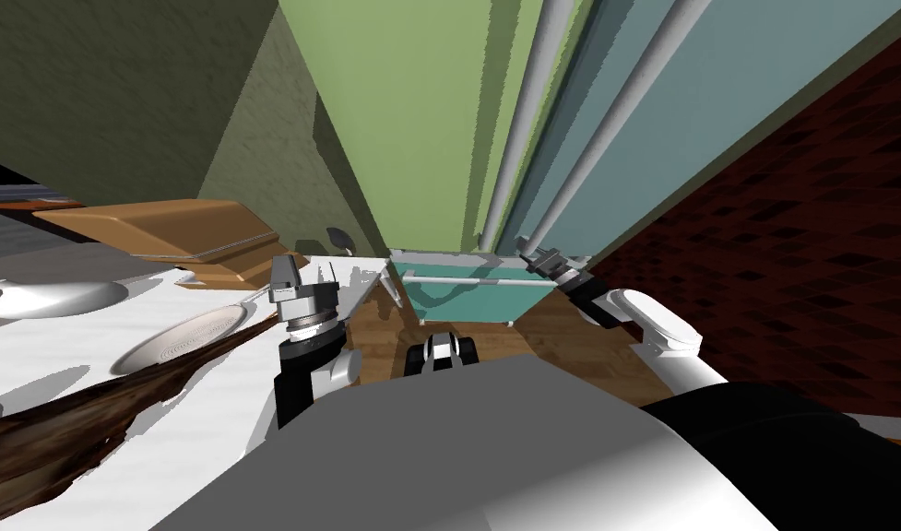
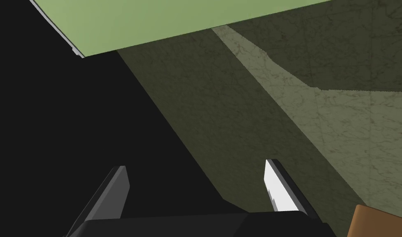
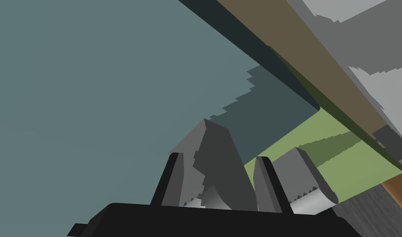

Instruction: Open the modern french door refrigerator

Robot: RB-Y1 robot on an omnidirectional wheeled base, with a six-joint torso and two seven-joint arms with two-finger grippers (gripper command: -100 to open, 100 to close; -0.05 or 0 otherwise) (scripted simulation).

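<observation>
The refrigerator stands close in front of me, with a green left door [image 1: 411, 120] and a blue-grey right door [image 1: 716, 101]. Each door carries a long grey bar handle beside the centre seam. My right gripper [image 1: 539, 256] is at the lower end of the right door's handle [image 1: 614, 120]. In the right wrist view its fingers [image 3: 176, 177] press both sides of that grey handle [image 3: 214, 164], and the right gripper [image 3: 220, 181] is shut on it. The green door's handle [image 3: 309, 179] runs just beside. My left gripper [image 1: 287, 270] is raised over the counter to the left, its fingers [image 2: 278, 185] open on nothing.
A teal bottom drawer [image 1: 467, 295] with a grey bar sits below the doors. A white counter [image 1: 208, 406] on the left holds a plate [image 1: 185, 336], a brown box [image 1: 176, 235] and a dark brown strip [image 1: 88, 415]. A dark red wall [image 1: 808, 258] closes the right side.
</observation>
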